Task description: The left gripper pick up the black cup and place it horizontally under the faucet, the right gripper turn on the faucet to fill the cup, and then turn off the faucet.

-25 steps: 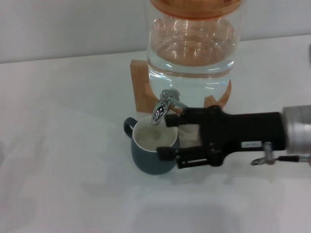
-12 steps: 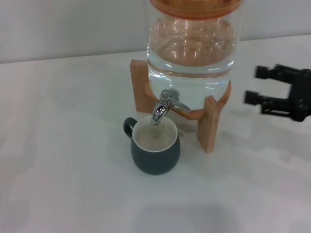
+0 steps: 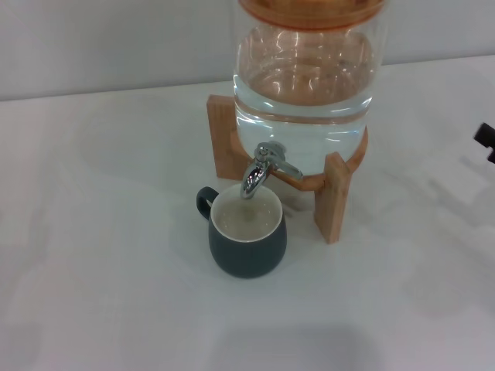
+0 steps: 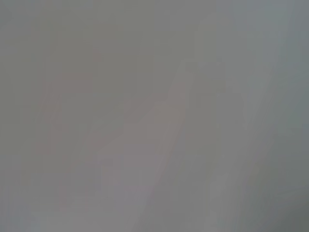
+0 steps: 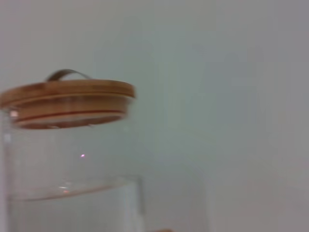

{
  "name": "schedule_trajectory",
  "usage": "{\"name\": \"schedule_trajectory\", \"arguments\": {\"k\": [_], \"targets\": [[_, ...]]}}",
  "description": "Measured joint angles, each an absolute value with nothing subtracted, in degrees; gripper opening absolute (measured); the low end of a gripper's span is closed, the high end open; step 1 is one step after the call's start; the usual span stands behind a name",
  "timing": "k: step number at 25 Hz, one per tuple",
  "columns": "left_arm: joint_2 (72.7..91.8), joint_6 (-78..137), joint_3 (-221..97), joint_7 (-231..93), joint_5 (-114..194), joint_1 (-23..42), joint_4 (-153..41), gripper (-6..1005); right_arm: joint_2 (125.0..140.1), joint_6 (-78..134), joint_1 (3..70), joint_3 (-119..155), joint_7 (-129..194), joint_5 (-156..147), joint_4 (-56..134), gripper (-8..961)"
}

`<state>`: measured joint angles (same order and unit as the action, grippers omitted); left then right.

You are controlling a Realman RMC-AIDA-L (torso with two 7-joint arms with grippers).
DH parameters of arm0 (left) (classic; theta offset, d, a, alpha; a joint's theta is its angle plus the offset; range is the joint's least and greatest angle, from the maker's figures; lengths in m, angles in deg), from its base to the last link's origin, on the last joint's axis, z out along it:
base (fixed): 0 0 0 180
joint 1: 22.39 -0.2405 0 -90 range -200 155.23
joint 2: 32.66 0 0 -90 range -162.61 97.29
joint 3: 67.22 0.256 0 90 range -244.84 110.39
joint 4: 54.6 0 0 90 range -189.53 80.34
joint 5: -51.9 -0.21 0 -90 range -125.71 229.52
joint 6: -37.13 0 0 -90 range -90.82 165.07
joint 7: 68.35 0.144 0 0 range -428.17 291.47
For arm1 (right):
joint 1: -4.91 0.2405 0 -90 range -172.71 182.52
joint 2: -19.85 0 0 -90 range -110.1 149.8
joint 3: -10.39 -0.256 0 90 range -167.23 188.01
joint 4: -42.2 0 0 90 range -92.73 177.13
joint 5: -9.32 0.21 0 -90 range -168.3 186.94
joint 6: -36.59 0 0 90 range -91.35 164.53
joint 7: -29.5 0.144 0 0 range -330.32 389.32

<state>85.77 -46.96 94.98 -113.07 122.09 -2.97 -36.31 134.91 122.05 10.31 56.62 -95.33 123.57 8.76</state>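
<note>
White table (image 3: 93,232) fills the head view. Landmark: glass dispenser (image 3: 305,85), part full of clear water, seated on a wooden stand (image 3: 332,201) toward the table's rear. Right wrist view shows the dispenser's upper wall and its wooden lid (image 5: 67,99) with a metal handle on top.

Black cup (image 3: 247,236) stands upright on the table just in front of the dispenser, directly below the spout, loop handle pointing away from the stand's front leg. Pale liquid visible inside.

Faucet (image 3: 263,170) projects from the dispenser's lower front, spout down-turned over the cup's mouth.

Right gripper (image 3: 486,139): only a black sliver, well apart from the dispenser; cannot tell how its claw is set.

Left gripper: out of sight.
</note>
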Motion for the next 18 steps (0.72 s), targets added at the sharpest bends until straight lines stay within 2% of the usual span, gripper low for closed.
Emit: {"name": "schedule_trajectory", "arguments": {"k": [9, 18], "targets": [[85.20, -46.5, 95.0, -113.0, 122.8, -2.8, -36.3, 602, 134.90, 123.0, 10.3, 53.6, -102.1, 126.1, 17.2, 817], [85.03, -46.5, 95.4, -111.8, 125.8, -1.9, -36.3, 807, 134.90, 124.0, 10.4, 53.0, -108.0, 129.6, 21.7, 818]]}}
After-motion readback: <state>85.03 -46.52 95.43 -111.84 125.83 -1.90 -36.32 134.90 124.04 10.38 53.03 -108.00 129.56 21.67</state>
